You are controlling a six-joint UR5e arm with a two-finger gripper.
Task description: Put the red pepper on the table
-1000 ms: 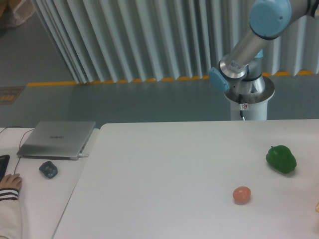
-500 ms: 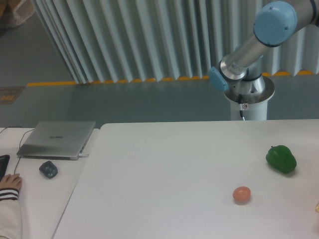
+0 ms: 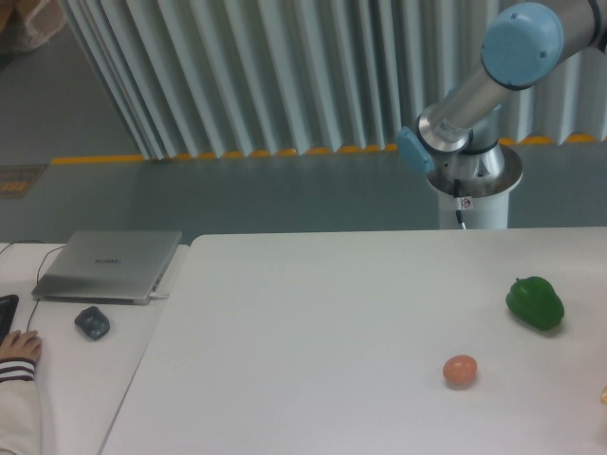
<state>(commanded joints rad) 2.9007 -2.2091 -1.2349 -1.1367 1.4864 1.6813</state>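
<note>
The red pepper is out of view. The white table (image 3: 313, 341) fills the lower part of the camera view. Only the arm's base and its blue-capped joints (image 3: 517, 33) show at the upper right, behind the table's far edge. The arm runs out of the frame at the top right, so the gripper is not in view.
A green bell pepper (image 3: 535, 302) lies near the table's right edge. A small orange-pink ball (image 3: 460, 370) sits in front of it. On the adjoining desk at left are a closed laptop (image 3: 109, 264), a dark mouse (image 3: 92, 322) and a person's hand (image 3: 17, 349).
The arm's upper blue joint has shifted slightly to the right and down since the earliest frame. The objects on the table have not moved.
</note>
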